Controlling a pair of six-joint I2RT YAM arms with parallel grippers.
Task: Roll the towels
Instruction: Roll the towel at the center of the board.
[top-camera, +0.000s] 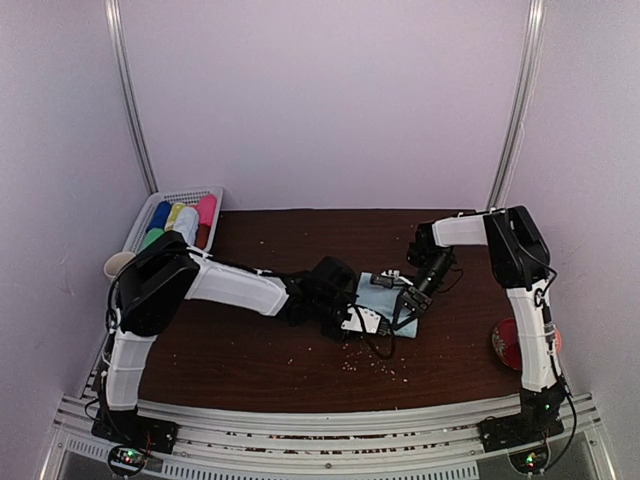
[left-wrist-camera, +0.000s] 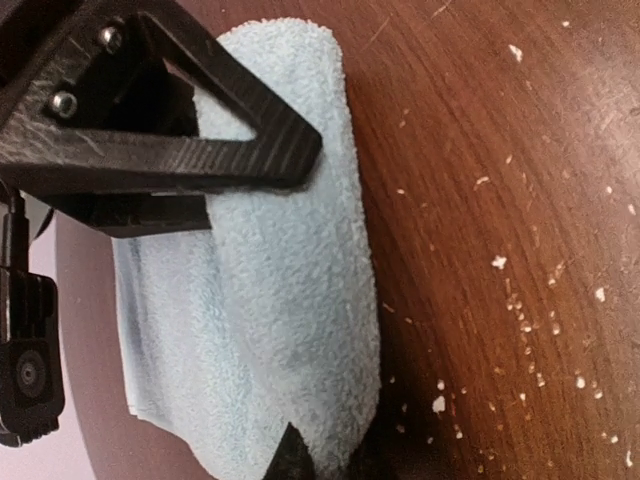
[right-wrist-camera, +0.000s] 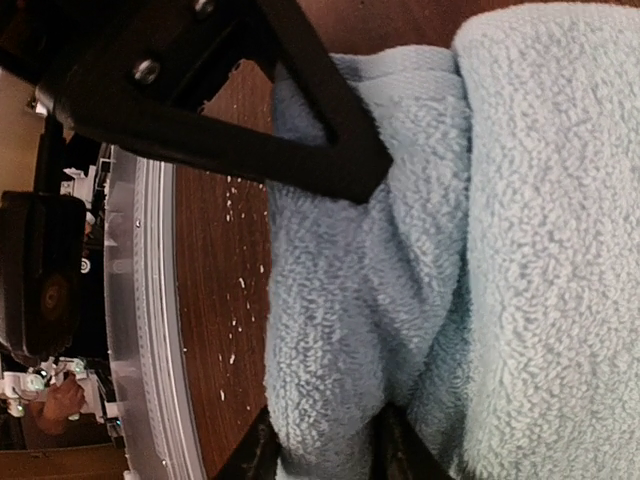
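One pale light-blue towel (top-camera: 383, 296) lies partly rolled on the dark wooden table, right of centre. In the left wrist view the towel (left-wrist-camera: 280, 290) shows a thick rolled edge along its right side. My left gripper (left-wrist-camera: 330, 462) is shut on the near end of that roll, with a dark fingertip (left-wrist-camera: 292, 455) showing on one side. In the right wrist view the towel (right-wrist-camera: 420, 260) is bunched into folds. My right gripper (right-wrist-camera: 325, 460) has one fold between its open fingers (right-wrist-camera: 255, 455). From above, the left gripper (top-camera: 352, 316) and the right gripper (top-camera: 408, 300) stand at opposite ends of the towel.
A white basket (top-camera: 200, 192) with several coloured rolls sits at the back left, with a pale cup (top-camera: 118, 263) in front of it. A red object (top-camera: 508, 345) lies by the right arm's base. Crumbs (top-camera: 372, 366) dot the table near the front rail (right-wrist-camera: 140, 300).
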